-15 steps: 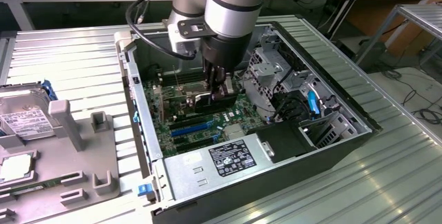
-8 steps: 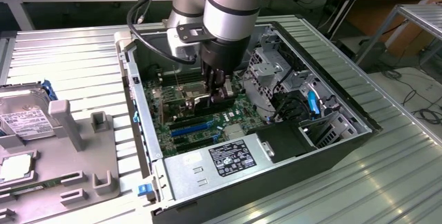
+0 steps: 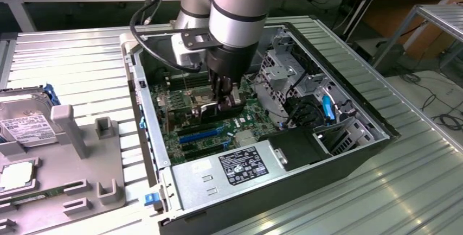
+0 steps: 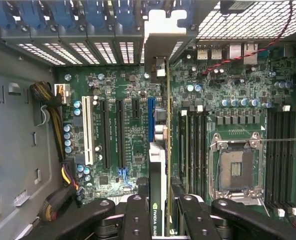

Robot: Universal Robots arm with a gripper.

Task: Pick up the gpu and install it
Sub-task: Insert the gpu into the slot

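My gripper (image 3: 225, 103) reaches down into the open computer case (image 3: 361, 110) and is shut on the gpu (image 3: 216, 110), which stands on edge just above the green motherboard (image 3: 217, 137). In the wrist view the gpu (image 4: 157, 165) runs edge-on away from my gripper (image 4: 160, 202), with one black finger (image 4: 137, 215) on each side of it. Its metal bracket (image 4: 160, 40) points at the case's rear slot openings. The card lies along the blue expansion slot (image 4: 151, 117). Whether it sits in the slot I cannot tell.
A power supply (image 3: 239, 167) fills the case's near end and a drive cage (image 3: 289, 77) stands on the exterior view's right. A CPU socket (image 4: 236, 170) and a cable bundle (image 4: 53, 120) flank the slots. A grey parts tray (image 3: 87, 159) holds a hard drive (image 3: 21, 124).
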